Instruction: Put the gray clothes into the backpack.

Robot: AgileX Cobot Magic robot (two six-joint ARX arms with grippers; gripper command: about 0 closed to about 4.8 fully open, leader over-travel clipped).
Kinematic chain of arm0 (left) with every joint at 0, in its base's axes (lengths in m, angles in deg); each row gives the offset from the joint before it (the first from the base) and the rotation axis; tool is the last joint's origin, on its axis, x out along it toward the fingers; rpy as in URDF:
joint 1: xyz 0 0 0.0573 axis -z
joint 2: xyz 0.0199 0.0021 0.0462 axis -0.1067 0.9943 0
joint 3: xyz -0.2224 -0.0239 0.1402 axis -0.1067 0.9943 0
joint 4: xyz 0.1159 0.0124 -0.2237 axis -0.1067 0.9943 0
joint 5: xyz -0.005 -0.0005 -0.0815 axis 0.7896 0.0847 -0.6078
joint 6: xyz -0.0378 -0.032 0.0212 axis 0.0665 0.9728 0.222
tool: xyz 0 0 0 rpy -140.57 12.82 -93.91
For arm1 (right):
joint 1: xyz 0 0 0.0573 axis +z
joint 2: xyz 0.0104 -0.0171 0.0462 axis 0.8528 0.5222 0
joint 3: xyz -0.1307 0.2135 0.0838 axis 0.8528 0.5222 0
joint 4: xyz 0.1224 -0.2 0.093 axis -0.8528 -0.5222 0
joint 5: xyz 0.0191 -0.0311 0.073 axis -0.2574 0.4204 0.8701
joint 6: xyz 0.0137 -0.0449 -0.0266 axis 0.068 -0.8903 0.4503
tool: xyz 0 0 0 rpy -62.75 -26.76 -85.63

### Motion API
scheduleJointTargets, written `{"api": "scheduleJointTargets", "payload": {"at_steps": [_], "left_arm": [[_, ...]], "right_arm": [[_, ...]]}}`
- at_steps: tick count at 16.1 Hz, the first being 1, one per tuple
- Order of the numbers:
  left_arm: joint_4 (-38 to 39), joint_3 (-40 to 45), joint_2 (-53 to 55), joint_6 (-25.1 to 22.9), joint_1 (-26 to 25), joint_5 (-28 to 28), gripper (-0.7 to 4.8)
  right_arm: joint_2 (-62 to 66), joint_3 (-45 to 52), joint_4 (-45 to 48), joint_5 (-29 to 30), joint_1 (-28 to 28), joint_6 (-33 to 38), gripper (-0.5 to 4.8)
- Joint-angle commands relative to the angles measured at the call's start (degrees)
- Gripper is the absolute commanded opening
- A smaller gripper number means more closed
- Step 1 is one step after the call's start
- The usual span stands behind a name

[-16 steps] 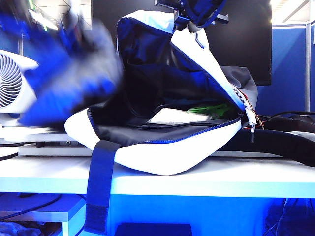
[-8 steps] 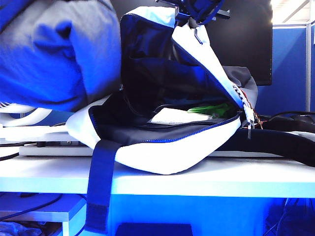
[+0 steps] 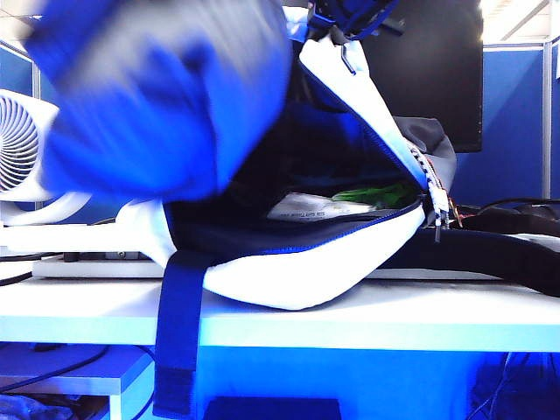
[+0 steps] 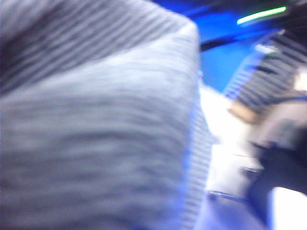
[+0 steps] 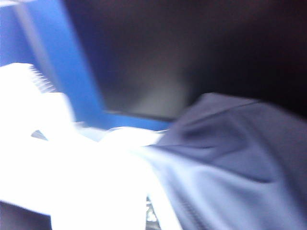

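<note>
The gray clothes (image 3: pixel 166 96), gripped by the left gripper's hidden fingers, overlapped the backpack (image 3: pixel 341 254) mouth's left edge; the right gripper (image 3: pixel 350 22), fingers clamped, held its top flap up.

Gray clothes (image 3: pixel 166 96) left, before open backpack (image 3: pixel 350 254); fan (image 3: pixel 22 144) far left.

The gray clothes (image 3: pixel 166 96), motion-blurred, hide your left hand and the backpack (image 3: pixel 350 262) mouth's left part; both wrist views are smeared.
</note>
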Motion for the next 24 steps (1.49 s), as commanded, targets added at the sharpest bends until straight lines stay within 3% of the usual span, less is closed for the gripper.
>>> {"api": "scheduleJointTargets", "payload": {"at_steps": [1, 4, 6, 12, 14, 15, 16, 17, 19, 20, 24], "left_arm": [[-17.86, 0.26, 10.03, 3.65, -0.22, 1.07, -0.05], [-48.76, -0.15, 23.93, 17.11, 0.33, 3.45, -0.05], [-60.37, -3.54, 33.92, 23.19, 0.35, 8.63, -0.05], [-63.71, -29.44, 53.66, 28.30, 2.73, 17.05, -0.05], [-57.79, -37.29, 56.50, 26.49, 4.31, 18.78, -0.05], [-51.93, -39.32, 56.98, 24.98, 5.42, 24.13, -0.05], [-49.57, -39.65, 57.00, 24.94, 6.08, 24.22, 0.10], [-49.03, -39.67, 56.85, 25.24, 6.05, 17.99, 1.28], [-49.11, -39.65, 56.76, 28.87, 5.68, 5.38, 4.16], [-48.17, -39.65, 56.76, 30.40, 5.38, 1.51, 4.76], [-36.44, -39.58, 54.86, 28.48, 4.22, -3.61, 4.79]], "right_arm": [[-1.79, -0.79, 5.86, 7.76, 0.13, 1.20, -0.05], [-2.21, -0.79, 4.59, 13.75, 0.37, 2.62, -0.06], [-2.34, -0.79, 4.33, 17.57, 0.35, 2.71, -0.06], [-2.43, -0.79, -0.39, 18.62, 0.35, 2.67, -0.06], [-2.43, -0.79, -0.09, 18.62, 0.35, 2.67, -0.06], [-2.43, -0.79, -0.07, 18.73, 0.35, 2.69, -0.06], [-2.43, -0.79, -0.13, 18.67, 0.35, 2.67, -0.06], [-2.43, -0.79, -0.17, 18.38, 0.33, 2.64, -0.06], [-2.43, -0.79, -0.17, 18.38, 0.26, 2.40, -0.05], [-2.43, -0.79, -0.17, 18.38, 0.17, 2.40, -0.05], [-2.43, -0.79, -1.79, 11.85, -0.07, 2.19, -0.05]]}}
